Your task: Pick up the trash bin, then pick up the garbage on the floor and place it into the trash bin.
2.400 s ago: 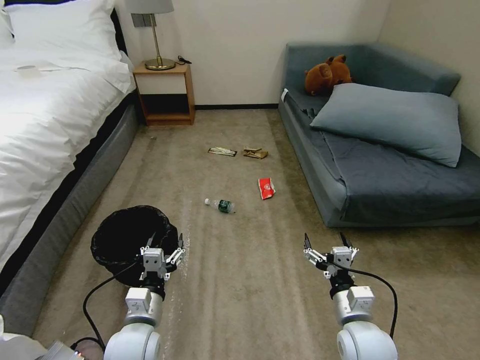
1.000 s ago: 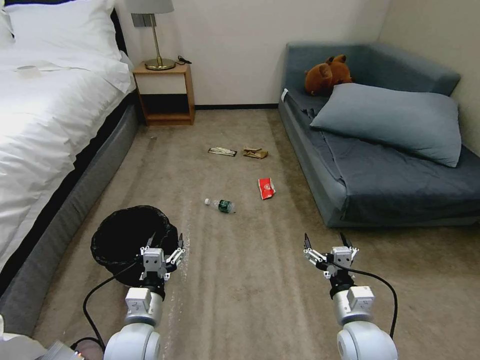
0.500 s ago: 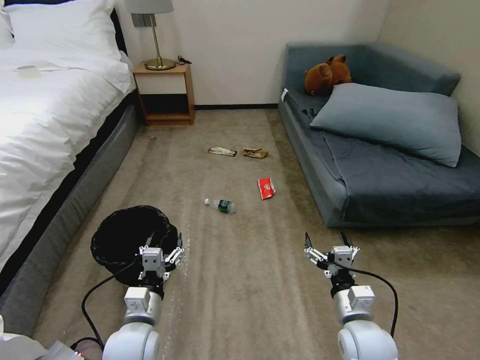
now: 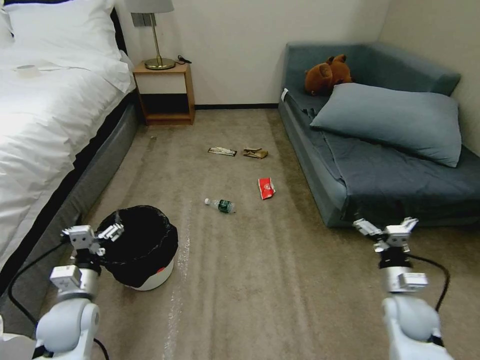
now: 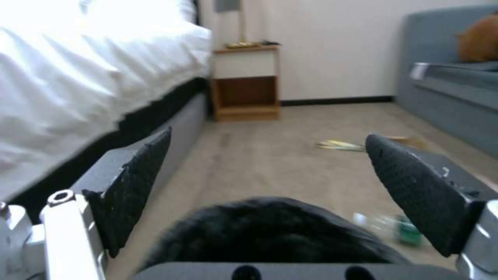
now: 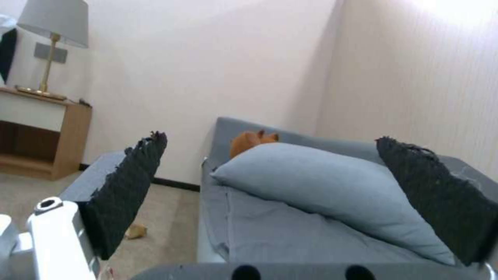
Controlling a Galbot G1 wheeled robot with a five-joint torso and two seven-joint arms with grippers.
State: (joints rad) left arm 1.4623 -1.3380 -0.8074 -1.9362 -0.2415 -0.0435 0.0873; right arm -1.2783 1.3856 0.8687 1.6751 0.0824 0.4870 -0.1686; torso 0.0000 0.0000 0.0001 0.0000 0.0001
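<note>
While your left gripper hovers at the trash bin rim's left edge, fingers apart | bin near-left beside the bed | straddle the rim squarely before closing | right gripper spread, moving.

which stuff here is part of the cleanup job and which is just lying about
Job: trash bin, bottle, red wrapper, paper bag, flat wrapper.
Just there: bed, nightstand, lamp, sofa, pillow, teddy bear.
</note>
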